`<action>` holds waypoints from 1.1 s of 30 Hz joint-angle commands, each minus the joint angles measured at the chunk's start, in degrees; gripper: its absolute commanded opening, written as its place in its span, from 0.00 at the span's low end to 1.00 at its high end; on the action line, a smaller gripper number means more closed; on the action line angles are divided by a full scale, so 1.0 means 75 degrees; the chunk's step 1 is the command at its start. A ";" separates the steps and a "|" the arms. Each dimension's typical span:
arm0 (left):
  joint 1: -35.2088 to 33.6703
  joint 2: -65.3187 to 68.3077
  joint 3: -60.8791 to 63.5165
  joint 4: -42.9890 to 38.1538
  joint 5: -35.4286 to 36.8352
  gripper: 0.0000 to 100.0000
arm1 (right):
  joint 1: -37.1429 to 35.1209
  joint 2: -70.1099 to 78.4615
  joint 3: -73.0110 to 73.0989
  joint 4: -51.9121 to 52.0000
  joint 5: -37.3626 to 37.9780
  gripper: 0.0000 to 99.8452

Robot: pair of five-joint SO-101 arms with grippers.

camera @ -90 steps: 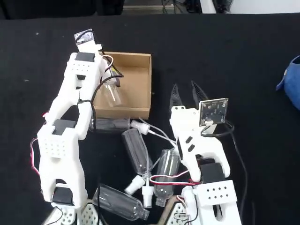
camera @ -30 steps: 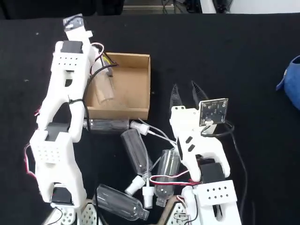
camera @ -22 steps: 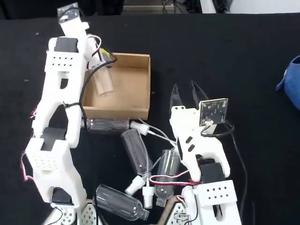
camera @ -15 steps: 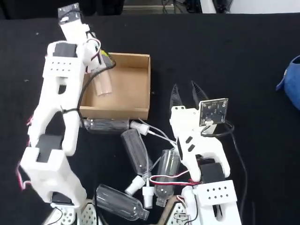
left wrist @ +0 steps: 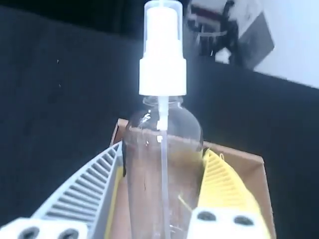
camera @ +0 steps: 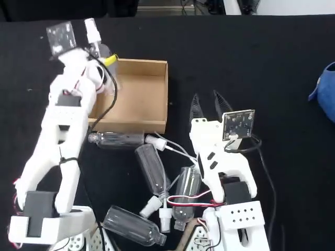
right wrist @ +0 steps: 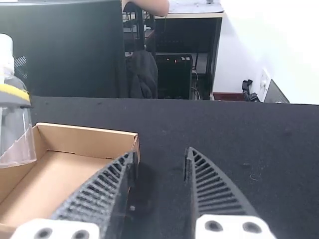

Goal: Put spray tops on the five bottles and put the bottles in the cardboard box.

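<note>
Over the last three seconds the left pincer [left wrist: 162, 152] has swung from above the middle of the cardboard box [camera: 141, 62] to its far left corner. It has tipped the capped bottle [left wrist: 162, 169] it pinches from slanted to upright, spray top [left wrist: 162, 55] uppermost. We judge this bottle not yet delivered: it is unreleased, and we cannot tell whether it hangs over the corner or just outside it. The right pincer [camera: 205, 100] has kept still, spread and empty, near the box's right wall. The other bottles [camera: 152, 168] lie between the box and the table's near edge. The table [camera: 261, 63] is black, with a blue object [camera: 325, 97] at its right edge. Behind stand a white wall [right wrist: 259, 40] and dark furniture [right wrist: 169, 55].
</note>
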 commanded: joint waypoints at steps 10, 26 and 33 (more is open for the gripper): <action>-0.0111 -0.0457 0.2983 -0.6951 -0.0070 0.03 | 0.0105 0.0064 -0.0064 -0.0246 -0.0012 0.14; -0.0100 0.3012 0.2139 -1.0139 -0.1207 0.03 | 0.0105 0.0064 -0.0064 -0.0246 -0.0012 0.14; -0.0100 0.4794 0.2010 -1.2296 -0.1934 0.03 | 0.0105 0.0064 -0.0064 -0.0246 -0.0012 0.14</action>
